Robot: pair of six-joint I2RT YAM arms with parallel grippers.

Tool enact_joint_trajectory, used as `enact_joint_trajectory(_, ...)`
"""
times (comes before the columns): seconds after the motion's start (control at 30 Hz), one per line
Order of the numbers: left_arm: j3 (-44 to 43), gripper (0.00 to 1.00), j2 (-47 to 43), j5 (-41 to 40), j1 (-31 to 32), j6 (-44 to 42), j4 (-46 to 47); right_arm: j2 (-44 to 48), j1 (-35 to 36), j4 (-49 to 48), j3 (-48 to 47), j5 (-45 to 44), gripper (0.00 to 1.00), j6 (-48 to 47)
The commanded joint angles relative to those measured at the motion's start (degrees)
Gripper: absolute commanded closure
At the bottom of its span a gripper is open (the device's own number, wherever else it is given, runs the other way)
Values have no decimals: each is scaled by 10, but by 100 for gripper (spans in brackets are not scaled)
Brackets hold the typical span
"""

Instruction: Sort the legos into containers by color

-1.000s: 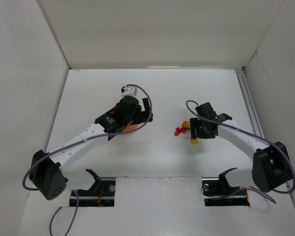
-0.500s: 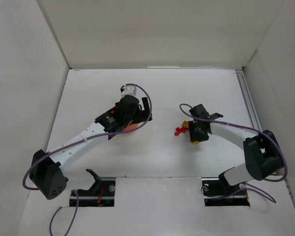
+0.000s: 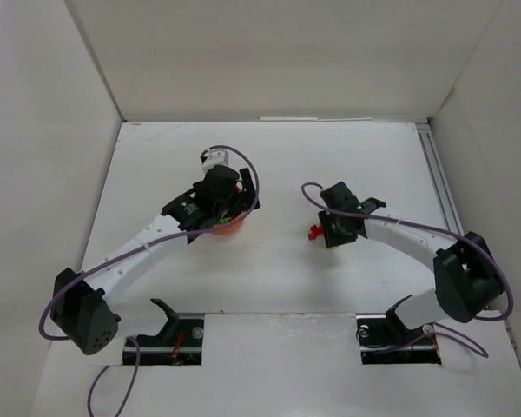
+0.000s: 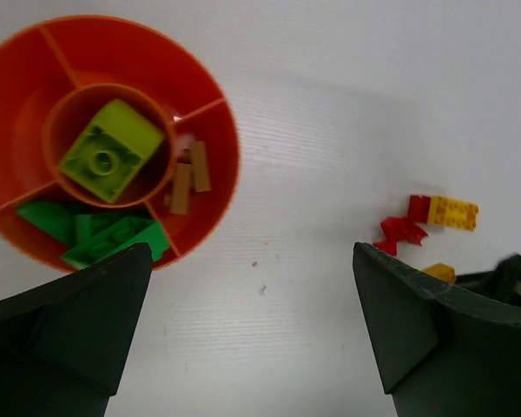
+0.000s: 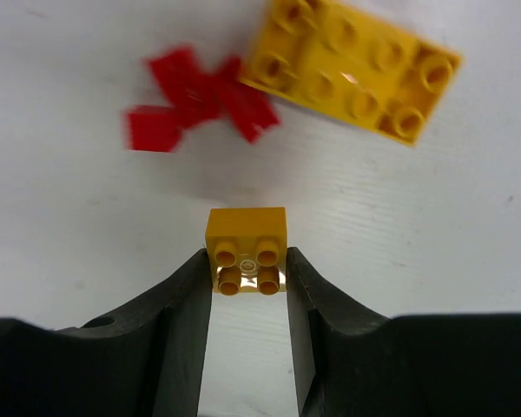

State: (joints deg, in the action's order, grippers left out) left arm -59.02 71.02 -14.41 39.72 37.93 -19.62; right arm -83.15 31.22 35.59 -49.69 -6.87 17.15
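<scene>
The right fingers (image 5: pixel 189 300) pinch one small yellow brick (image 5: pixel 246 234) by its near edge only, low over the table (image 5: pixel 87 252) and well apart from the orange bowl (image 4: pixel 113 48). The left fingers (image 4: pixel 95 300) hang above that bowl, spread wide with nothing between them. With so shallow a hold, the brick could twist or slip out on the way across. Since the left arm sits right over the bowl, the right arm may also bump it, or have to let go from an awkward angle, so that the brick lands among another colour. Counting: the bowl has one middle cup and four outer sections, two of them bare (room, I judge, for yellow and red). One lime brick (image 4: pixel 111 149) lies in the cup. Two brown bricks (image 4: pixel 189 174) share one outer section. The next holds green bricks (image 4: pixel 100 233), at least two, overlapping too much for an exact count. Out on the table lie one flat yellow plate (image 5: pixel 352 69) and one jagged red piece (image 5: pixel 200 104), which is blurred. In the left wrist view one small red brick (image 4: pixel 418 208) seems to touch the plate's end.
</scene>
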Motion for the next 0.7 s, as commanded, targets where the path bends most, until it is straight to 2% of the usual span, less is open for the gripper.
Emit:
enact_joint_trajectory(0.0,-17,0,-54,-50,-35,66,-69,38,66,-39,-107,-2,71,-42)
enact_joint_trajectory(0.13,-1,0,-112,-91,-71,135,-124,-3,121,-92,-205,21,71,-83)
enact_joint_trajectory(0.23,20,0,-156,-91,-99,140,-138,-46,151,-121,-283,54,71,-102)
enact_joint_trajectory(0.43,48,0,-203,-74,-127,143,-155,-198,167,-141,-443,80,71,-116)
enact_joint_trajectory(0.53,48,0,-203,-74,-132,143,-166,-279,173,-114,-538,65,71,-105)
enact_joint_trajectory(0.57,53,0,-203,-74,-132,143,-166,-301,173,-93,-599,57,71,-96)
enact_joint_trajectory(0.67,59,0,-208,-69,-132,137,-166,-373,173,-35,-668,28,71,-76)
